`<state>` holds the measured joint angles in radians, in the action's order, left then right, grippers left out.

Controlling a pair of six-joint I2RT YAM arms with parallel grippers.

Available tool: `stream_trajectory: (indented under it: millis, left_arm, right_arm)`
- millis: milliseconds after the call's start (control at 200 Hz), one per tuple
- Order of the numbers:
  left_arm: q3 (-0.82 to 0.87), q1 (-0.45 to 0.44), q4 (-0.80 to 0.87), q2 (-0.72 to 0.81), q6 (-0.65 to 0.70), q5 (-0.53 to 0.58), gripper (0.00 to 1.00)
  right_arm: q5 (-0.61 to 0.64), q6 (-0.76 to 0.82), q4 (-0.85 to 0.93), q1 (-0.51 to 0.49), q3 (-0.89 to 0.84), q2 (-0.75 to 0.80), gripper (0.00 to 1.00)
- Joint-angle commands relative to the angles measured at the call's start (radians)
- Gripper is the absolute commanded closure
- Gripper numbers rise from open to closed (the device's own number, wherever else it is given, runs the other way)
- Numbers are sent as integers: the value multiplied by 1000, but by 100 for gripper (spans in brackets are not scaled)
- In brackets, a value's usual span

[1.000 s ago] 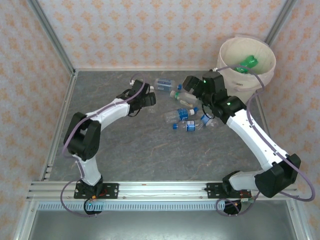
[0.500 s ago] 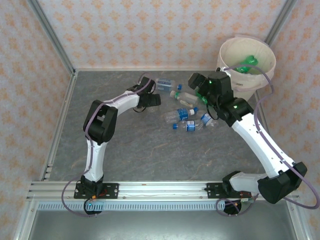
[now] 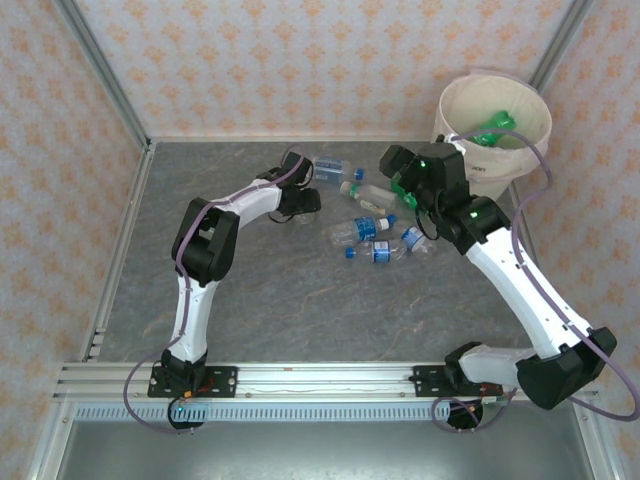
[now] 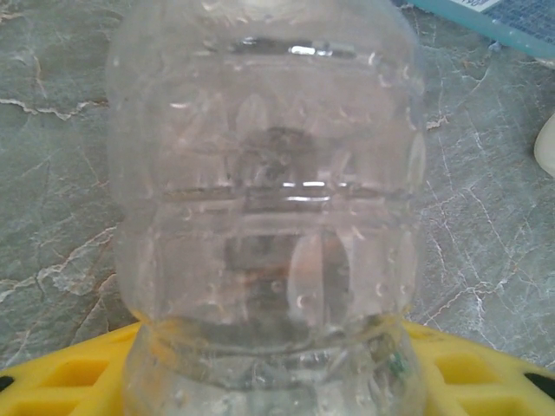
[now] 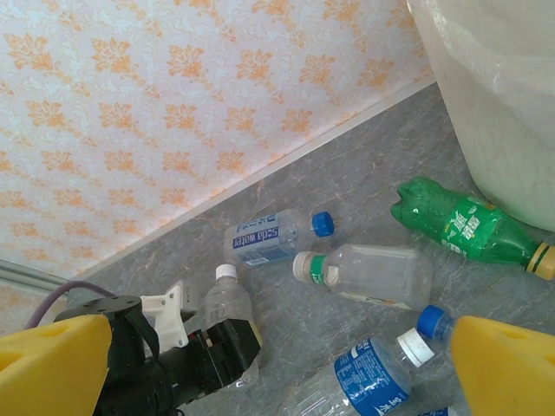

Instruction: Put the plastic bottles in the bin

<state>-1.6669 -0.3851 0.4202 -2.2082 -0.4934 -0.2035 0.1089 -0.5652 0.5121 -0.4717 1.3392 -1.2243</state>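
A clear bottle (image 4: 264, 173) with a white cap (image 5: 225, 272) lies on the grey table between my left gripper's (image 4: 269, 364) yellow fingers (image 4: 486, 364), which press on both its sides. In the top view the left gripper (image 3: 300, 200) is at the left end of a scatter of plastic bottles. My right gripper (image 5: 277, 373) hangs open above them, holding nothing; from above it (image 3: 398, 165) is left of the bin (image 3: 520, 155). Below it lie a soda-water bottle (image 5: 276, 236), a clear white-capped bottle (image 5: 368, 275), a green bottle (image 5: 468, 227) and a blue-labelled one (image 5: 368, 377). Green bottles (image 3: 495, 128) lie in the bin.
More blue-capped bottles (image 3: 372, 240) lie in a cluster mid-table between the two arms. The patterned back wall (image 3: 300, 70) runs just behind the soda-water bottle (image 3: 328, 167). Open grey table (image 3: 300, 300) stretches toward the arm bases.
My left arm has reached further right toward the bottles and its jaws have closed in on the clear bottle. The right gripper has shifted slightly toward the bin and stays open.
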Motion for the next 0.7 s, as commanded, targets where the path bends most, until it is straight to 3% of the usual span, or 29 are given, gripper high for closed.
stream_trajectory:
  millis: [0, 375, 496, 696]
  left_arm:
    - [26, 9, 3, 68, 13, -10, 46]
    - [391, -35, -287, 451, 57, -17, 50]
    - [495, -78, -378, 564, 95, -36, 50]
    - [595, -163, -489, 719, 175, -48, 50]
  right_arm:
    - [36, -2, 9, -5, -5, 20, 0]
    - [88, 16, 36, -6, 29, 13, 0]
    - [17, 31, -33, -6, 18, 32, 0]
    - [-189, 42, -133, -5, 24, 5, 18]
